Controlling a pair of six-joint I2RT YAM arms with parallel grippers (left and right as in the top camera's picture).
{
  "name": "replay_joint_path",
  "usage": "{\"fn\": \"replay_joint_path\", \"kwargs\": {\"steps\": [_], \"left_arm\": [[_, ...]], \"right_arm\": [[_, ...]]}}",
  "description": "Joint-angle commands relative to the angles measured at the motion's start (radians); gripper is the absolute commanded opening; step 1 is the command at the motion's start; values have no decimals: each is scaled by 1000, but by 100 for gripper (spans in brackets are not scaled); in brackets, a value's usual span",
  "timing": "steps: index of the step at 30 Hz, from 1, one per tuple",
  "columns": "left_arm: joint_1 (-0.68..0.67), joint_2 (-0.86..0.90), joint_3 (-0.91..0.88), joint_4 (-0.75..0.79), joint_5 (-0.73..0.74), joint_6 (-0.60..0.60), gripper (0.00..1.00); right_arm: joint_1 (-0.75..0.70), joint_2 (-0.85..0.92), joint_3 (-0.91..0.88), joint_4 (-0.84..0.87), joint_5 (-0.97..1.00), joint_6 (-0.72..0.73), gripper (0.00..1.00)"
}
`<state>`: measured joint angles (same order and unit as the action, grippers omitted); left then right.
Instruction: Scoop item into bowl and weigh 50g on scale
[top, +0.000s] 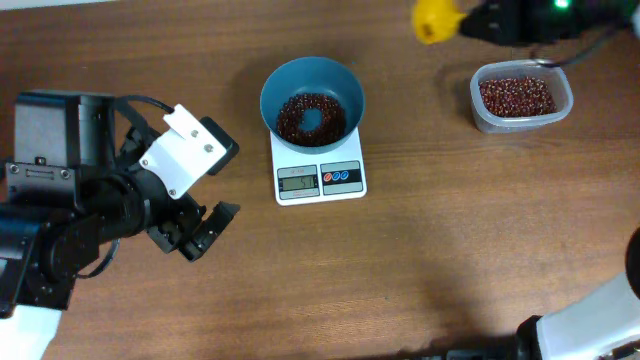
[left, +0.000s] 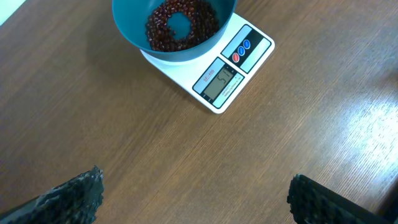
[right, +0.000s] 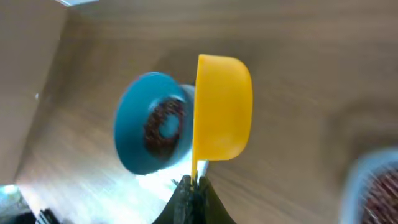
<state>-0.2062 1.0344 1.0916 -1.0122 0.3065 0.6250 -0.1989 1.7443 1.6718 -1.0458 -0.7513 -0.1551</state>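
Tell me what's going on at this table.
The right gripper is shut on the handle of a yellow scoop, held up near the clear tub. The teal bowl sits on the white scale with red beans already in it. The left gripper hangs open and empty beside the scale.

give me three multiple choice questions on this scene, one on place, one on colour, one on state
1. Where does the bowl stand? A beside the scale; B on the scale; C under the scale.
2. What colour is the scoop? A yellow; B red; C green.
3. How is the left gripper? A shut on the scoop; B shut on the bowl; C open.
Answers: B, the scale shows beneath it; A, plainly yellow in the right wrist view; C, its fingers stand wide apart with nothing between.
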Motion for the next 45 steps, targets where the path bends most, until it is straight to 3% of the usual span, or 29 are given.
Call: {"fn": "replay_joint_path", "kwargs": {"steps": [1, 4, 7, 15, 25, 29, 33, 38, 45], "left_arm": [[5, 0, 18, 0, 1, 12, 99], [5, 0, 18, 0, 1, 12, 99], [5, 0, 18, 0, 1, 12, 99], [5, 0, 18, 0, 1, 12, 99], [5, 0, 18, 0, 1, 12, 99], [5, 0, 18, 0, 1, 12, 99], [5, 0, 18, 0, 1, 12, 99], [5, 0, 18, 0, 1, 12, 99], [5, 0, 18, 0, 1, 12, 99]], "right_arm": [[-103, -12, 12, -76, 63, -77, 5], [-183, -12, 12, -148, 332, -77, 5], [-154, -12, 11, -148, 631, -76, 4], [41, -3, 11, -141, 937, -73, 4], [82, -4, 12, -130, 970, -66, 4], [110, -6, 16, 8, 348, -27, 4], [217, -6, 16, 140, 63, -19, 4], [429, 38, 15, 155, 281, -21, 5], [602, 157, 15, 134, 482, -85, 5]]}}
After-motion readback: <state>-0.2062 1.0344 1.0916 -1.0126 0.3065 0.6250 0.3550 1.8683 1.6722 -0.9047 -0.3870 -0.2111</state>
